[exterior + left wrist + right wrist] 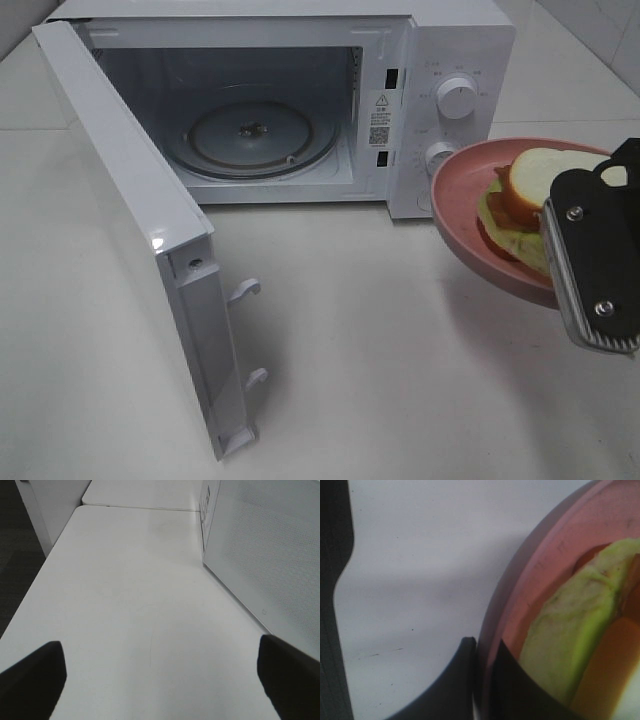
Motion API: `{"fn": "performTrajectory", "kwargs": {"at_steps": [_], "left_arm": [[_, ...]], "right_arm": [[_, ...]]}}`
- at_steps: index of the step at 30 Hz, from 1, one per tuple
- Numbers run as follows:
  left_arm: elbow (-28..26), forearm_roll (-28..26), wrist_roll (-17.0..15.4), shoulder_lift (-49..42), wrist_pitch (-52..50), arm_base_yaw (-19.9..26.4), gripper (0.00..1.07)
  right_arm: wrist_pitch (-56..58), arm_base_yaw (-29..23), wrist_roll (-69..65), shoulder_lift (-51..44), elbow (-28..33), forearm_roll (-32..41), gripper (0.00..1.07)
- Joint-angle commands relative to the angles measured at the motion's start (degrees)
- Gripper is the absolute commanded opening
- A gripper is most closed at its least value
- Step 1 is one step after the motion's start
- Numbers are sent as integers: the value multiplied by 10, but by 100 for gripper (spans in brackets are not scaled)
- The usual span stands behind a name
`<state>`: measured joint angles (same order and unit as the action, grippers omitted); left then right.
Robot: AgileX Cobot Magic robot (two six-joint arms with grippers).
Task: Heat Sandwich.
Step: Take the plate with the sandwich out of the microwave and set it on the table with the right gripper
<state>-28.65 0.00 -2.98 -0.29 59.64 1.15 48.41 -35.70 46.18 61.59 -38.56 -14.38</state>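
Note:
The sandwich (540, 185), white bread with a tan crust over pale green lettuce, lies on a round pink plate (470, 215) held in the air to the right of the microwave (440, 60). My right gripper (590, 270) is shut on the plate's near rim. In the right wrist view its fingers (465, 680) pinch the plate rim (535, 565) with the lettuce (560, 645) beside them. The microwave door (130, 200) stands wide open, showing the glass turntable (250, 135). My left gripper (160, 680) is open over bare table beside the door, not seen in the exterior view.
The microwave's control panel with two knobs (457, 98) faces the plate. The open door (265, 545) juts out toward the front left. The white table (380, 350) stretches in front of the microwave.

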Motion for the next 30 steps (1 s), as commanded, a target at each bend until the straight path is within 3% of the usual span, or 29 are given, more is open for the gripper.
{"fn": "performTrajectory", "kwargs": {"at_steps": [1, 21, 30], "left_arm": [[2, 0, 1, -15, -3, 1, 98], [2, 0, 1, -15, -3, 1, 98], [2, 0, 1, -15, -3, 1, 98]], "right_arm": [[5, 2, -58, -9, -1, -33, 0], [51, 2, -382, 0, -2, -111, 0], [37, 5, -502, 78, -5, -144, 0]]}}
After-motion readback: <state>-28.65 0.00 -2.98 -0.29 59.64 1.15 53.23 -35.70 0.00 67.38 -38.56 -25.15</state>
